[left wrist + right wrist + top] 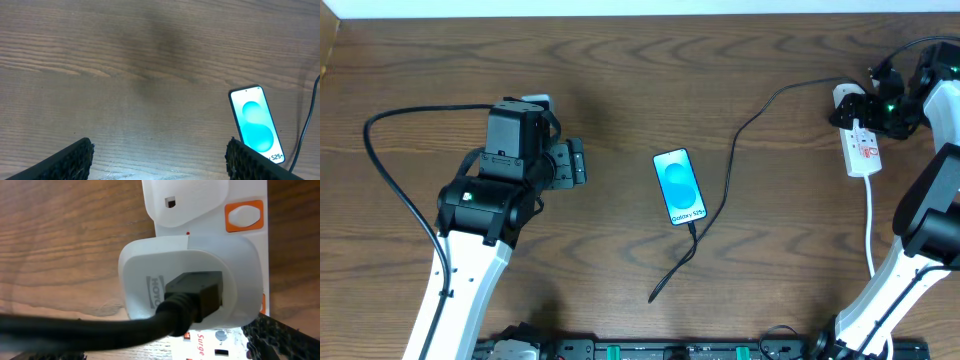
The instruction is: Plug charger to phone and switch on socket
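The phone (678,186) lies face up mid-table, blue screen lit; it also shows in the left wrist view (256,124). The thin black charger cable (732,150) runs from the socket's far end, curves past the phone's right side and meets its bottom edge, with a stretch trailing toward the front. The white socket strip (863,150) lies at the far right. In the right wrist view a white adapter (150,275) with the black cable (75,330) sits in the strip, beside an orange switch (244,216). My right gripper (865,105) (150,352) hovers open over it. My left gripper (570,162) (157,160) is open and empty, left of the phone.
The socket's white cord (871,230) runs toward the front edge beside my right arm. A thick black arm cable (390,170) loops at the left. The table's far edge (620,16) is at the top.
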Available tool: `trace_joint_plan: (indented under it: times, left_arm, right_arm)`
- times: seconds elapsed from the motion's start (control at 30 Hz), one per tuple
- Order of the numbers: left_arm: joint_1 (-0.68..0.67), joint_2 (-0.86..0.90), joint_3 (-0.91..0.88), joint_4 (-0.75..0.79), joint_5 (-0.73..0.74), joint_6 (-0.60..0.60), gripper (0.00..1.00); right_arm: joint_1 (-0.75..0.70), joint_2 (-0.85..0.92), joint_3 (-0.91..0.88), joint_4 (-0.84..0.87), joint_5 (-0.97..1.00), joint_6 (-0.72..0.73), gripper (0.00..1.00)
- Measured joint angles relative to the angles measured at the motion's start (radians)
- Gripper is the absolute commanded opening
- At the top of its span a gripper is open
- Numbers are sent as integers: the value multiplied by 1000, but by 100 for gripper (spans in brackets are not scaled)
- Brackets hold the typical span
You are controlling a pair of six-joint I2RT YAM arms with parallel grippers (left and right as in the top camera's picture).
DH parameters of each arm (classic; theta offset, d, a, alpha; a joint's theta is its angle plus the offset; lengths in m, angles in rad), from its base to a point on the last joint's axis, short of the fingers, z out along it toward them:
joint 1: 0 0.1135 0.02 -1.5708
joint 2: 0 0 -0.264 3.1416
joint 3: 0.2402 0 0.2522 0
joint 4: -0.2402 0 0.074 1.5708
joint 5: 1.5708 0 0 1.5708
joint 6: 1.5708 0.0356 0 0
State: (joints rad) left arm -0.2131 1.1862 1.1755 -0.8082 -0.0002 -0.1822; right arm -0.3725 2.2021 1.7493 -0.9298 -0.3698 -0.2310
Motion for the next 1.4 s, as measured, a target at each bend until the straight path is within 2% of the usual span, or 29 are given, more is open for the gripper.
trace_joint_plan:
  times: [1.03, 1.4]
  left_arm:
    - [0, 0, 0, 0, 0, 0, 84]
    - [0, 0, 0, 0, 0, 0, 84]
  right_arm:
    - [7, 18, 2, 61, -7, -13, 95]
    - [2, 38, 26, 36, -25, 1, 89]
